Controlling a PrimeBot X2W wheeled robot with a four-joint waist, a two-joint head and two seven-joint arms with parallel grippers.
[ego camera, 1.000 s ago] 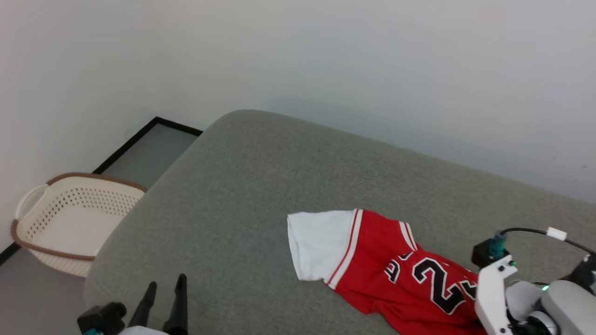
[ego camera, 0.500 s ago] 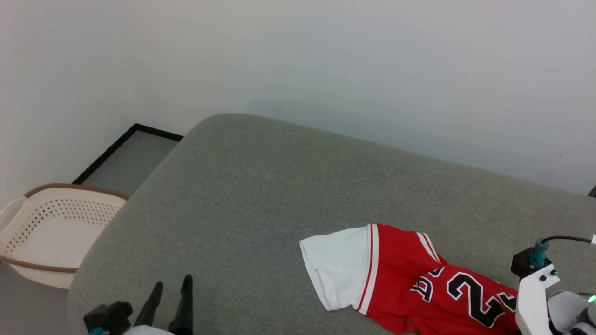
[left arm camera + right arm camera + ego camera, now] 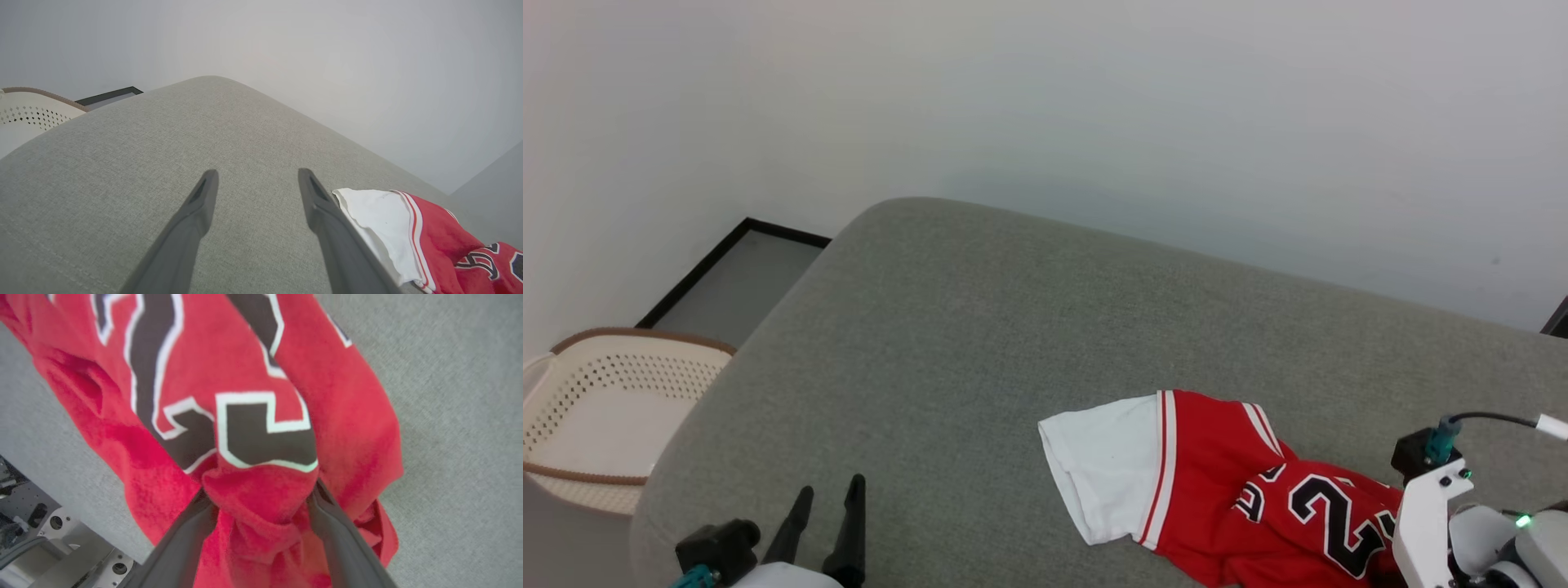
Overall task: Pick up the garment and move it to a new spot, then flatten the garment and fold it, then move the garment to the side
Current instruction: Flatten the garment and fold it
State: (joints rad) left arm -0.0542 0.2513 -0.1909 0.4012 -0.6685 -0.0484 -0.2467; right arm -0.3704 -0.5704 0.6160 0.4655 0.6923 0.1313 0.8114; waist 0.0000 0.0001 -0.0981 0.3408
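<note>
The garment (image 3: 1225, 482) is a red jersey shirt with a white sleeve and black white-edged numbers. It lies crumpled on the grey cushioned surface (image 3: 980, 327) at the lower right of the head view. My right arm's white wrist (image 3: 1429, 523) stands over its right end and hides the fingers there. In the right wrist view my right gripper (image 3: 259, 494) has its jaws spread wide, with a bunched fold of the garment (image 3: 245, 375) between them. My left gripper (image 3: 831, 486) is open and empty at the lower left. The garment's white sleeve (image 3: 380, 220) lies just to the right of the left gripper (image 3: 255, 179).
A cream perforated laundry basket (image 3: 596, 408) with a brown rim stands on the floor left of the surface. A pale wall runs behind, with a black baseboard at the corner. Part of my metal base (image 3: 49, 547) shows beyond the surface's near edge.
The head camera has shifted, so the whole picture has slid. The red body of the garment now lies more bunched by my right wrist. The left gripper has kept its pose.
</note>
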